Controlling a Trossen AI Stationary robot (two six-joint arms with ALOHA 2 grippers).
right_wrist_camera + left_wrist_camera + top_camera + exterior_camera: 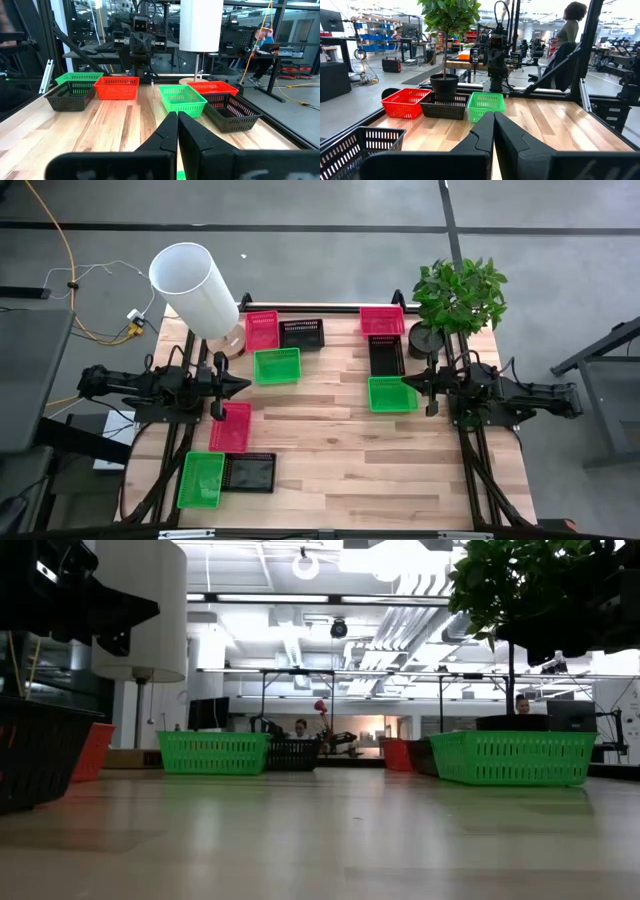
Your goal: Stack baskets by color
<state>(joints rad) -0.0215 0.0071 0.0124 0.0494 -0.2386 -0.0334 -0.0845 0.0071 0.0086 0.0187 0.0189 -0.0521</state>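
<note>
Several baskets lie singly on the wooden table, none stacked. In the far left group are a red one (262,330), a black one (302,332) and a green one (277,365). In a row at the far right sit a red (383,320), a black (386,355) and a green basket (392,393). Near the left edge are a red (231,426), a green (201,479) and a black basket (249,472). My left gripper (244,385) is shut, level, above the table's left side. My right gripper (406,381) is shut, level, over the right green basket's edge.
A tall white cylinder (195,288) stands at the far left corner. A potted plant (428,338) stands at the far right corner beside the right arm. Bare wood (330,440) lies in the table's middle and near right. People show in the room beyond.
</note>
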